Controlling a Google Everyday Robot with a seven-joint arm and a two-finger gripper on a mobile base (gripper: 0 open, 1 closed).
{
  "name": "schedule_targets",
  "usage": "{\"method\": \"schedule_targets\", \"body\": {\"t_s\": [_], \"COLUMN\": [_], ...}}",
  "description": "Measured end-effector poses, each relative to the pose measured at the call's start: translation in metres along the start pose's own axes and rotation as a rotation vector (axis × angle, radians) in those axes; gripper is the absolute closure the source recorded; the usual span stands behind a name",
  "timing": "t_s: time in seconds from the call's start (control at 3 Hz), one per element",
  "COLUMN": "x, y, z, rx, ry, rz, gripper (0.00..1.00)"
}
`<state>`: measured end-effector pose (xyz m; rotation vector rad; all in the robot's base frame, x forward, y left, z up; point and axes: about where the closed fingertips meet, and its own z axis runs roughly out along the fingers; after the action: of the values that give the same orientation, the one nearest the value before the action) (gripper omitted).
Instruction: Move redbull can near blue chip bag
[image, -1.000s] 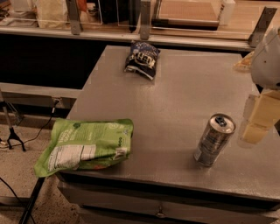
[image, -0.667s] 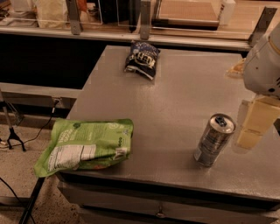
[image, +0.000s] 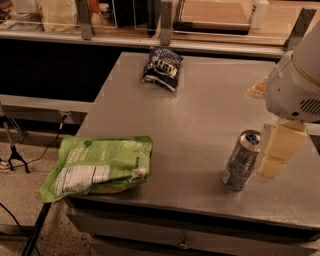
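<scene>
The redbull can (image: 242, 160) stands upright, slightly tilted, on the grey table (image: 200, 115) near its front right. It is slim and silver-grey with a silver top and pull tab. The blue chip bag (image: 162, 67) lies at the table's far edge, well away from the can. My gripper (image: 276, 150) hangs from the white arm (image: 295, 85) at the right. It is just right of the can, at the can's height and very close to it. Nothing shows in its hold.
A large bright green bag (image: 100, 166) with a white nutrition label lies at the front left corner, overhanging the edge. A counter with a glass partition (image: 165, 25) runs behind the table. A drawer front (image: 185, 244) is below the table's front edge.
The arm and gripper have moved left and slightly down, closing in on the right side of the can. The can and both bags have not moved.
</scene>
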<state>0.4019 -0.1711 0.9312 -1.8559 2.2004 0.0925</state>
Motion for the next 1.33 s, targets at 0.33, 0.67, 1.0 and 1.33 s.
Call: {"method": "schedule_targets", "body": {"t_s": [0.33,0.67,1.0,1.33], "x": [-0.0017,-0.0031,-0.0047,-0.0057], "y": [0.0004,0.0000,-0.0003,-0.0005], "z": [0.0013,-0.0006,-0.0025,-0.0037], "rx": [0.005,0.014,0.024,0.030], "ry": [-0.003,-0.005,-0.007,-0.008], "rz": [-0.001,-0.002,-0.004,-0.005], "gripper": [0.09,0.40,0.70,0.95]}}
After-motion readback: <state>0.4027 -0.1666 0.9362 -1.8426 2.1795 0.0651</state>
